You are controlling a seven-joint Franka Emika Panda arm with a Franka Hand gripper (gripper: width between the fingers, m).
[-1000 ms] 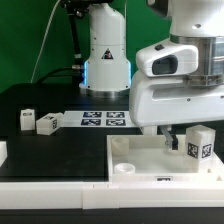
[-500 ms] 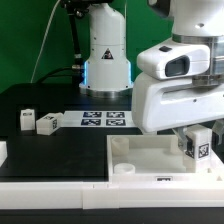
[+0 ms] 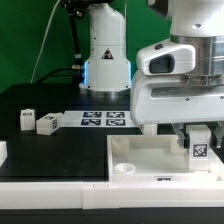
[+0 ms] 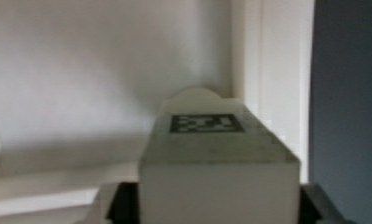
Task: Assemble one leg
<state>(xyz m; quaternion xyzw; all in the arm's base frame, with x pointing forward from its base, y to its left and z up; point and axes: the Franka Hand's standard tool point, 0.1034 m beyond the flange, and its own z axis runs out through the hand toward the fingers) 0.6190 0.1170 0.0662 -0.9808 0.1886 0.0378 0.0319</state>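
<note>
My gripper [image 3: 199,135] is shut on a white leg [image 3: 200,143] with a black-and-white tag on its side. It holds the leg upright over the near right corner of the white square tabletop [image 3: 140,155]. In the wrist view the leg [image 4: 215,150] fills the middle between the dark fingers [image 4: 119,205], with the tabletop's raised rim [image 4: 272,60] just behind it. I cannot tell whether the leg's lower end touches the tabletop. Two more white legs [image 3: 27,120] [image 3: 47,123] lie on the black table at the exterior view's left.
The marker board [image 3: 104,119] lies behind the tabletop. The robot base [image 3: 105,55] stands at the back. A round white socket [image 3: 124,169] sits at the tabletop's near left corner. A white part [image 3: 2,152] shows at the left edge.
The gripper has closed on the leg. The leg still stands upright.
</note>
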